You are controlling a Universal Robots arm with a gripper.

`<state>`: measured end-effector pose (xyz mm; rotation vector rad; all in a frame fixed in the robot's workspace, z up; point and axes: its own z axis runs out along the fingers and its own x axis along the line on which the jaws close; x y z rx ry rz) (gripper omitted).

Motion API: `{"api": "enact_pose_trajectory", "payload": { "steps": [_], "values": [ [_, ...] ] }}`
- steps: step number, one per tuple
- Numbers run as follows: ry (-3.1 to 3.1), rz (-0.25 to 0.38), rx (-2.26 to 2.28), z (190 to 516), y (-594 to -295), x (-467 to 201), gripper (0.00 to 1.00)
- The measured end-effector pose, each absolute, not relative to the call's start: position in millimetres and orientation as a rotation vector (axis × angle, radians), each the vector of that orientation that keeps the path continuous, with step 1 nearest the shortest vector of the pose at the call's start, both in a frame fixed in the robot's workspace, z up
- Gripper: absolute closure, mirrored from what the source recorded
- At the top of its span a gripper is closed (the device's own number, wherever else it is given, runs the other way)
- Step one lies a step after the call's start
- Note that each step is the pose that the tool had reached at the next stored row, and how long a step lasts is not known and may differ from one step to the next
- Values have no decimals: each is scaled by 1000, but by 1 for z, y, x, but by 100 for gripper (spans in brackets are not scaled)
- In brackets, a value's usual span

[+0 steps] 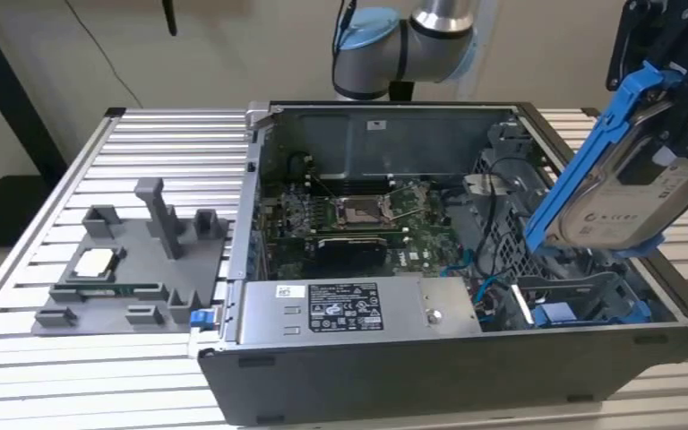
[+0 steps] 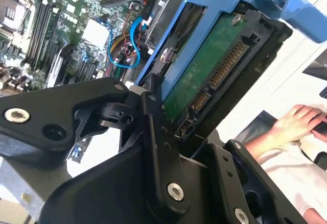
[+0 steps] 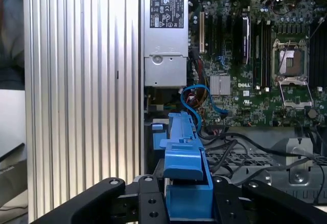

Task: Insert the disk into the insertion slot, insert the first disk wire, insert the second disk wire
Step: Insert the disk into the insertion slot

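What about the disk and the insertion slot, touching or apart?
Apart. The exterior view shows the disk hanging tilted above the case, with open space between its lower edge and the insertion slot.

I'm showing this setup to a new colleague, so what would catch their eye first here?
The flat silver-grey disk in a bright blue plastic frame, clamped tilted in the black gripper, hangs above the open grey metal computer case at the exterior view's right. Inside the case lies a green motherboard, and the second wrist view catches a person's hand.
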<state>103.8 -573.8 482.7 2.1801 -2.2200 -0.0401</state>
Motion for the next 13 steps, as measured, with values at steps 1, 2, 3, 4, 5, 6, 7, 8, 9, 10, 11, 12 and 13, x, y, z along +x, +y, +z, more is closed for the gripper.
{"api": "enact_pose_trajectory", "payload": {
  "steps": [1,2,3,4,5,6,7,8,9,10,11,12,13],
  "values": [
    [-2220,-40,2180,481,-574,104,67],
    [-2220,-39,2180,479,-574,104,67],
    [-2220,-39,2180,478,-574,104,67],
    [-2220,-39,2180,476,-574,104,67],
    [-2220,-39,2180,475,-574,104,67],
    [-2221,-39,2180,473,-574,105,67],
    [-2221,-39,2180,472,-574,106,67],
    [-2220,-39,2180,471,-574,107,67],
    [-2220,-39,2180,469,-574,108,67],
    [-2220,-39,2180,468,-574,109,67],
    [-2220,-39,2180,467,-574,111,67],
    [-2221,-39,2180,465,-574,112,67],
    [-2221,-39,2180,464,-574,113,67]
  ]
}}
